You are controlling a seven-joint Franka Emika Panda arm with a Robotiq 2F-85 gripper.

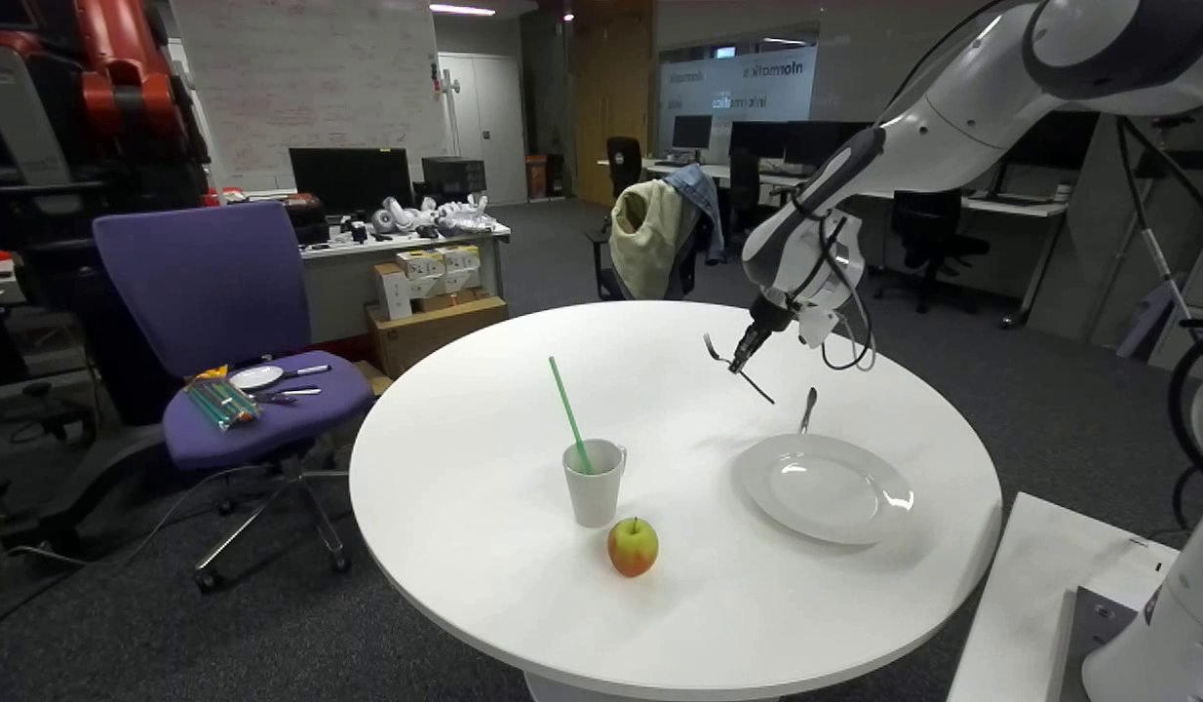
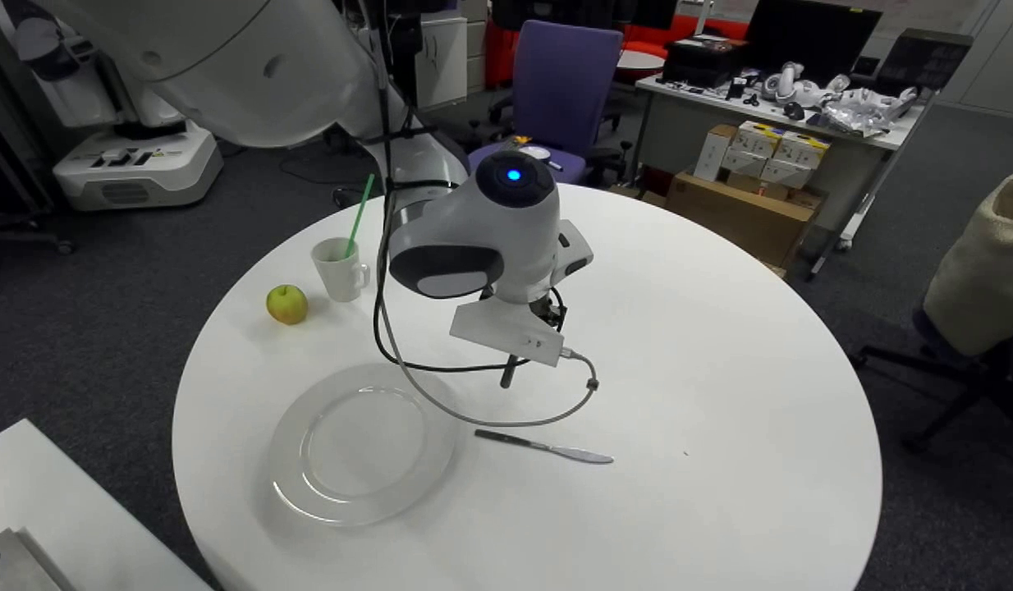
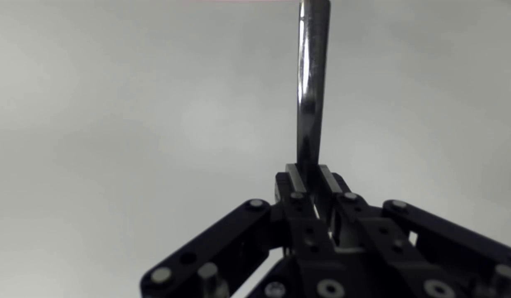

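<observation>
The gripper (image 3: 308, 178) clamps the fork (image 3: 312, 78) between its fingers, the fork's long axis crossing their closing direction.

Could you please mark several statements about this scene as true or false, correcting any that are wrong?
1. The hand is closed on a fork. True.
2. A green straw leans in the white mug. True.
3. The apple sits inside the mug. False: the apple rests beside the mug, on the table.
4. The knife lies across the plate. False: the knife lies beside the plate, on the table.
5. A purple chair shows in both exterior views. True.
6. The mug and the plate are touching. False: the table's surface shows between them.
</observation>
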